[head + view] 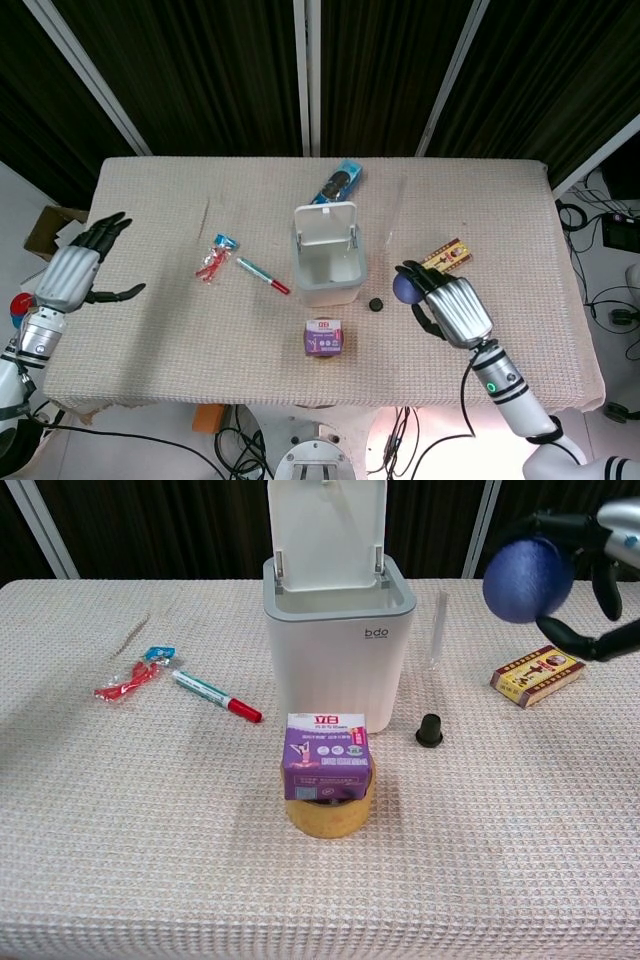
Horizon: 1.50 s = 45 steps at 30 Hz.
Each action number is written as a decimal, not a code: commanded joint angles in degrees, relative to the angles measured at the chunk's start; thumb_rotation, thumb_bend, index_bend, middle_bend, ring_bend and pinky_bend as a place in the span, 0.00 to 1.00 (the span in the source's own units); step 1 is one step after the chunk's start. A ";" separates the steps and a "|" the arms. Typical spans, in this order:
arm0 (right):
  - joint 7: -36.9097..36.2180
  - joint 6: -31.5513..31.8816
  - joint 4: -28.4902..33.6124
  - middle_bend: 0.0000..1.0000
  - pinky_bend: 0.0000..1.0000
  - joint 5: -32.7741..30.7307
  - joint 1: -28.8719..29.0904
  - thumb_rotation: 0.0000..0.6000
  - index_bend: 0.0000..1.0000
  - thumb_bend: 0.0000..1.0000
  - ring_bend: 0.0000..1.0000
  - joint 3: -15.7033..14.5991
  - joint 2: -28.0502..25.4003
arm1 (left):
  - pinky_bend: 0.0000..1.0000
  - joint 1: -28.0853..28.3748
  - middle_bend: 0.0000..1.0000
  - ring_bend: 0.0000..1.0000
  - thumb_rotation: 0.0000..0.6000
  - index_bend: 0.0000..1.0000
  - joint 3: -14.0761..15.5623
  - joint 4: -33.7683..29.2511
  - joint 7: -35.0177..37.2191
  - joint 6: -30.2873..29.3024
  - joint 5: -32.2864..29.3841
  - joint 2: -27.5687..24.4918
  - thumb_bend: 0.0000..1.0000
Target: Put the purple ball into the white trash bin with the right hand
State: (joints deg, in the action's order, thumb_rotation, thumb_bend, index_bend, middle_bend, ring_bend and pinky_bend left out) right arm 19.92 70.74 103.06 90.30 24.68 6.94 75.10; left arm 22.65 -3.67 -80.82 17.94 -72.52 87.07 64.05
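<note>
The right robot hand (pixel 455 310) grips the purple ball (pixel 527 578), raised above the table (pixel 120 810) to the right of the white trash bin (pixel 338 645), whose lid stands open. The left robot hand (pixel 72 272) hovers with fingers spread, holding nothing.

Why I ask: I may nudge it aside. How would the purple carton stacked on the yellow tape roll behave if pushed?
The purple carton sits atop the yellow tape roll, overhanging slightly, so it would probably slide off or tip. It looks small, likely light. The roll lies flat, so rolling seems unlikely.
</note>
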 commanded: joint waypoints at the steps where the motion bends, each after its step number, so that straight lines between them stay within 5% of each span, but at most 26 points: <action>1: 8.50 -3.51 4.16 0.51 0.69 -4.32 4.99 1.00 0.61 0.49 0.47 5.12 2.03 | 0.23 -0.16 0.03 0.07 0.51 0.03 0.02 0.15 0.27 0.04 -0.18 -0.21 0.16; 8: 16.10 -6.04 -1.42 0.47 0.69 -12.70 10.84 1.00 0.59 0.48 0.45 9.72 10.80 | 0.23 -0.67 0.03 0.07 0.51 0.03 0.32 1.48 2.26 0.12 -0.39 -0.16 0.16; 10: 16.32 -6.62 -3.17 0.40 0.63 -14.63 11.87 1.00 0.52 0.45 0.38 10.10 12.72 | 0.23 -0.78 0.03 0.07 0.51 0.03 0.36 2.02 2.87 0.10 -0.39 -0.06 0.16; 12: 16.36 -8.94 -3.70 0.28 0.46 -17.91 12.83 1.00 0.35 0.38 0.22 9.87 13.26 | 0.23 -0.90 0.03 0.07 0.51 0.03 0.42 2.64 3.33 -0.01 -0.34 0.01 0.16; 14: 17.30 -10.70 -2.83 0.07 0.16 -21.42 13.47 1.00 0.08 0.22 0.03 9.85 12.51 | 0.23 -1.05 0.03 0.07 0.51 0.03 0.46 3.16 4.00 -0.24 -0.21 0.00 0.16; 16: 16.67 -10.53 -2.52 0.00 0.02 -22.23 13.79 1.00 0.00 0.12 0.00 9.92 12.54 | 0.23 -1.14 0.03 0.07 0.51 0.03 0.46 3.63 4.60 -0.27 -0.21 -0.16 0.16; 21: 13.93 -9.67 -2.78 0.00 0.00 -21.65 14.02 1.00 0.00 0.02 0.00 9.41 12.58 | 0.23 -1.14 0.03 0.07 0.51 0.03 0.40 4.37 5.38 -0.11 -0.28 -0.19 0.16; 31: 11.60 -6.52 0.92 0.00 0.00 -17.64 12.59 1.00 0.00 0.01 0.00 6.71 8.55 | 0.23 -1.18 0.03 0.07 0.52 0.03 0.50 3.90 4.41 -0.21 -0.01 0.01 0.16; 38: 8.42 -2.63 6.27 0.00 0.00 -12.37 5.66 1.00 0.00 0.00 0.00 -0.34 -3.32 | 0.23 -1.65 0.03 0.07 0.52 0.03 0.78 3.77 4.37 -0.53 0.12 -0.20 0.16; 45: 0.33 1.49 3.44 0.00 0.00 -6.73 -2.47 1.00 0.00 0.00 0.00 -8.90 -10.47 | 0.23 -4.27 0.03 0.07 0.51 0.03 2.13 2.91 2.75 -3.88 1.13 0.57 0.16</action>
State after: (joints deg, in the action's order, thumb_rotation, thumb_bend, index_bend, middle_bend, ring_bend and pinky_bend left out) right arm 23.26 70.23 108.03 81.00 25.11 0.98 66.37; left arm 19.17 -2.01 -77.66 21.37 -75.52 87.90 64.33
